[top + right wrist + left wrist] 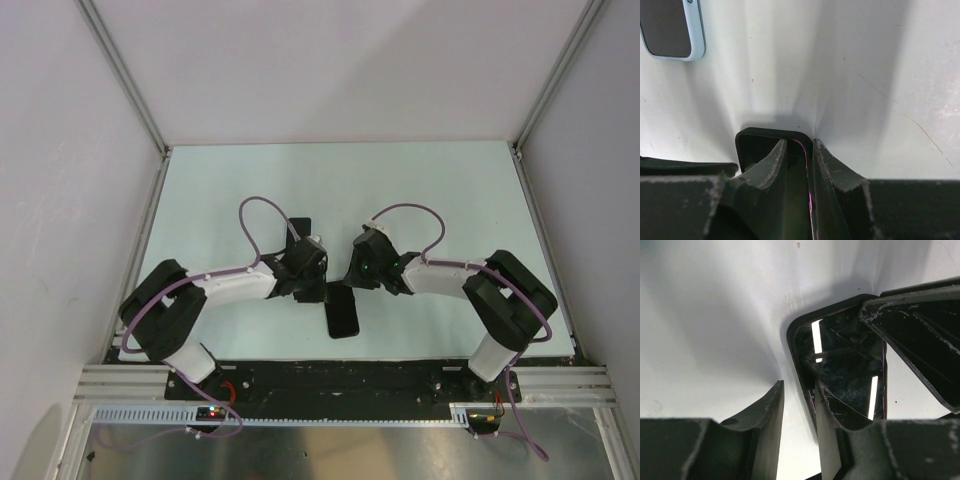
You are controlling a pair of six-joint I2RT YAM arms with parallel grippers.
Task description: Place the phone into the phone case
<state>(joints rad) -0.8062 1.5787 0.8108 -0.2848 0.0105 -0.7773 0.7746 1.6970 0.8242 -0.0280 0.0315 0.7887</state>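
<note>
The left arm reaches in from the near left, and the left gripper (316, 290) comes down at the left edge of the phone case (343, 318) in the middle of the table (450, 190). In the left wrist view the left gripper (799, 385) has its jaws a little apart, with bare table showing in the gap. Its right-hand finger (835, 412) rests on the case just inside the black rim (796, 347), and nothing is clamped.

Just beyond that wrist, on the far side, lies a dark device with a pale blue rim (300, 226). It is apart from the case and neither gripper touches it. It also shows in the right wrist view (670, 25).

The case lies flat, its long side running near to far. A glossy dark face fills it and mirrors two light strips. This looks like the phone (850, 365), with a thin magenta line along its right edge. I cannot tell whether it is fully seated.

The right gripper (346, 280) meets the case from the right. In its own view the right gripper (799, 142) is narrow. One finger (772, 165) is inside the case corner (747, 137), and the other is outside the wall, pinching that wall.
</note>
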